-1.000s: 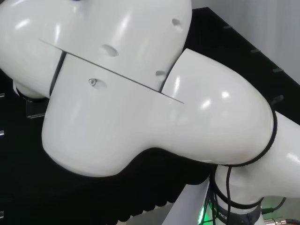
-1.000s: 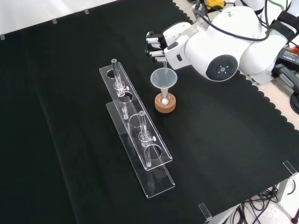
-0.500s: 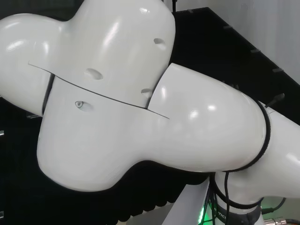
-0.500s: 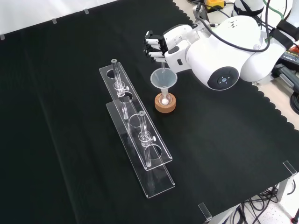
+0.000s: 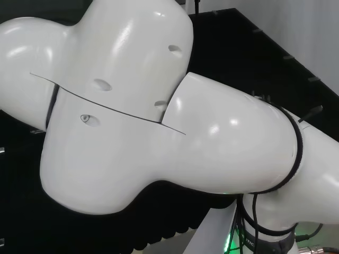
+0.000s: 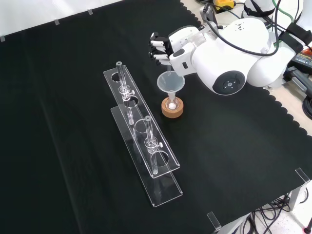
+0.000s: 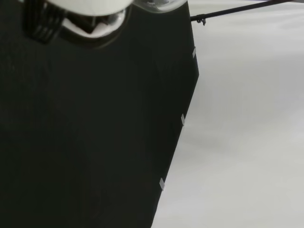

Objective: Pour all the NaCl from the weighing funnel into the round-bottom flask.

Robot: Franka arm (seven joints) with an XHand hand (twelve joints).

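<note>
Currently the robot hand [image 6: 163,48] is curling around a thin clear stem, seemingly the weighing funnel [image 6: 168,69], tipping over a wide funnel [image 6: 170,83] sitting in the round-bottom flask [image 6: 171,103] on the table [image 6: 73,161]; drifting sideways risks spilling NaCl

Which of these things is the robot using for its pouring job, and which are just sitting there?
Using:
hand
weighing funnel
funnel
round-bottom flask
cork ring

Just sitting:
clear racks
glass tubes
black cloth
</note>
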